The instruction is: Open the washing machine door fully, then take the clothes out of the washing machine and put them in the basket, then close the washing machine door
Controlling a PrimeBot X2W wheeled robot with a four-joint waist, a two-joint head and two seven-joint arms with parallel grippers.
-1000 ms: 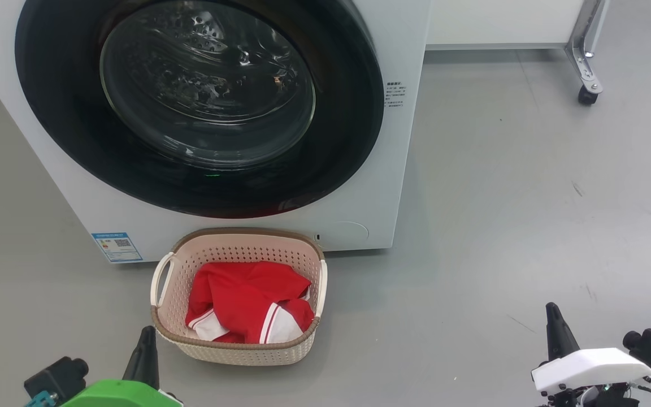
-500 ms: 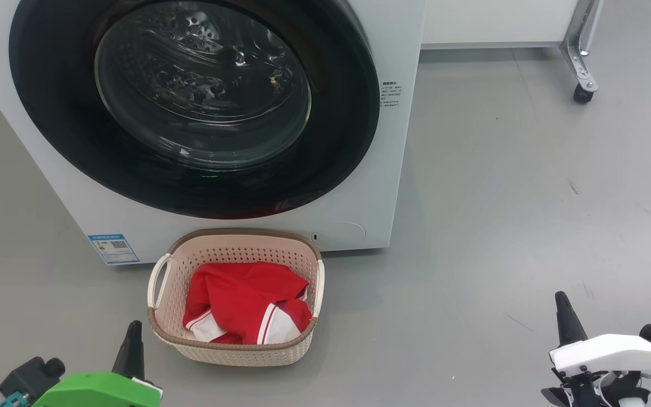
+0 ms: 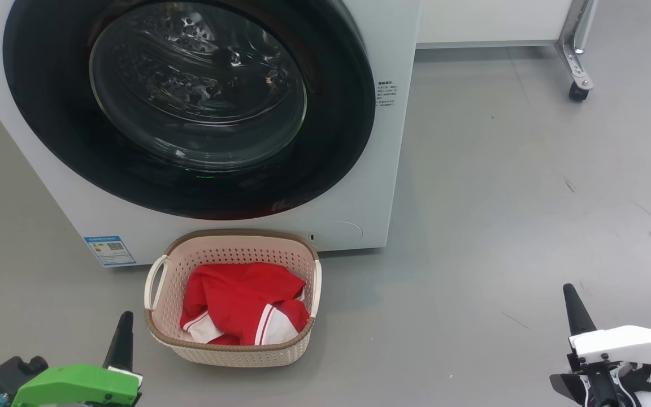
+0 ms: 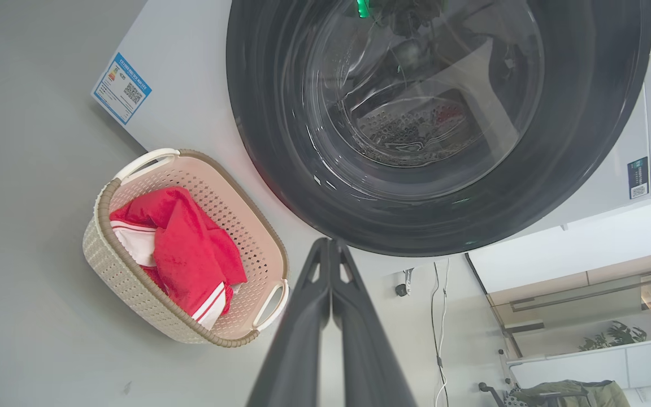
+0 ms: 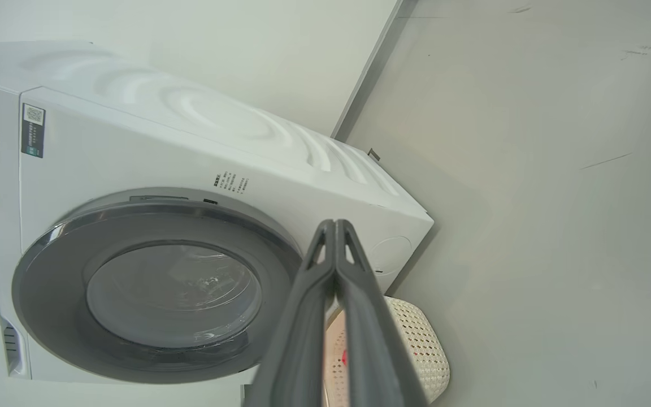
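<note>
Door point(image 3: 190, 107) is shut flush on the washer point(image 3: 385, 169) and the clothes point(image 3: 241, 302) are piled in the basket point(image 3: 241, 232) on the floor right in front, so the left hand point(image 3: 124, 325) and right hand point(image 3: 572, 299) are held low and near, pinched together and empty, probably since nothing's left to grab.

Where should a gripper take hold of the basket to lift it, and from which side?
Probably the cream loop handle on the basket's left end, from above, nearest the left gripper. It stands off the brown rim with a gap behind, and the clothes lie clear of it.
</note>
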